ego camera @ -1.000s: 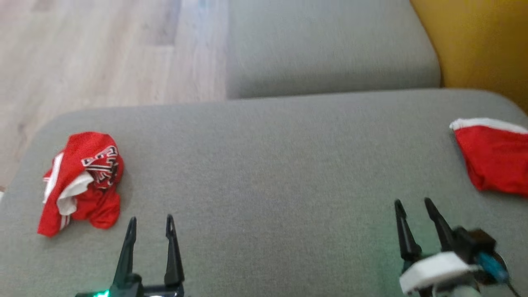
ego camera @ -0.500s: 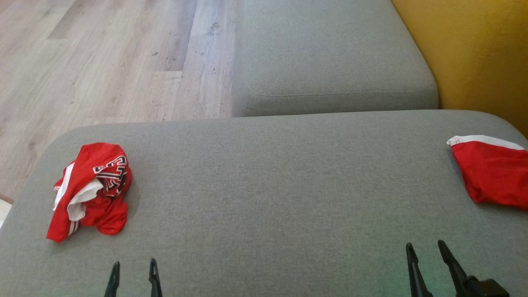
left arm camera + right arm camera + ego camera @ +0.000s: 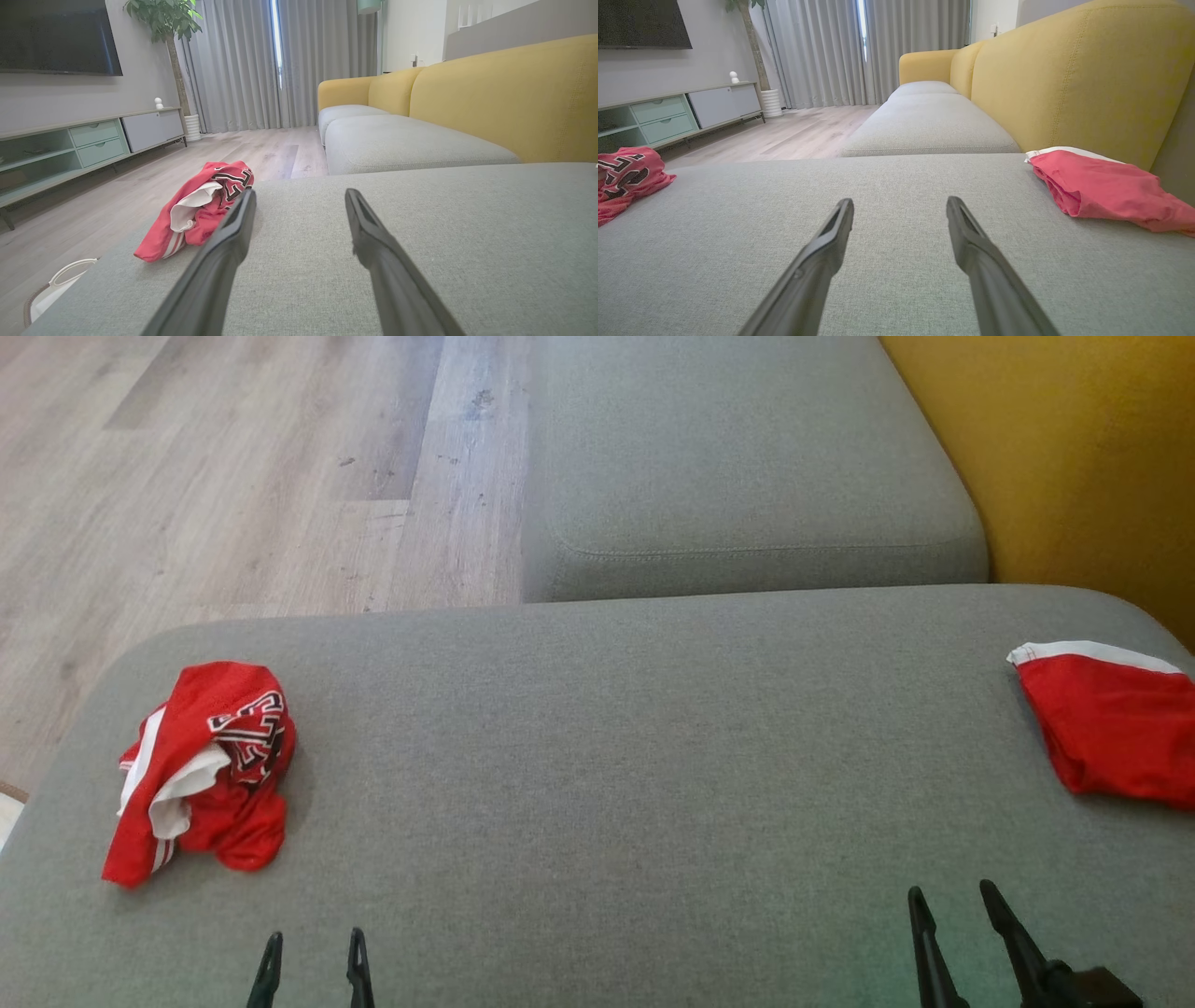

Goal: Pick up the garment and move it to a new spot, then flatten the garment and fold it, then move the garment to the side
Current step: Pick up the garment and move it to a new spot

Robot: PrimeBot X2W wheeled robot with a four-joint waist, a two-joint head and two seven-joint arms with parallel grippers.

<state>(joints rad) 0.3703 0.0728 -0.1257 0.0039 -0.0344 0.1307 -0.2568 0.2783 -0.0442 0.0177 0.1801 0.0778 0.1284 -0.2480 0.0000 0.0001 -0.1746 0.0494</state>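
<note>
The broad grey seat cushion (image 3: 597, 775) spreads out under me, and its bare middle looks like the natural place to lay cloth flat. The second cushion (image 3: 747, 457) and the yellow backrest (image 3: 1074, 457) lie beyond it. At the far right edge, near the backrest, rests a folded red garment (image 3: 1111, 728) with a white band along its top. It is neat and out of the way, so I judge it is already dealt with.

The piece I take to be my task is the crumpled red garment (image 3: 201, 770), heaped near the cushion's left edge with a white lining spilling out. It is bunched and needs lifting before any flattening.

My left gripper (image 3: 315, 936) hangs low over the cushion, jaws spread wide and empty. It is near the heap but apart from it, to its right. My right gripper (image 3: 951, 890) is likewise spread and empty, well short of the folded piece.

Black-and-white block lettering shows on the heap. The folds break it up, so I cannot read a word, and I see no brand tag.
</note>
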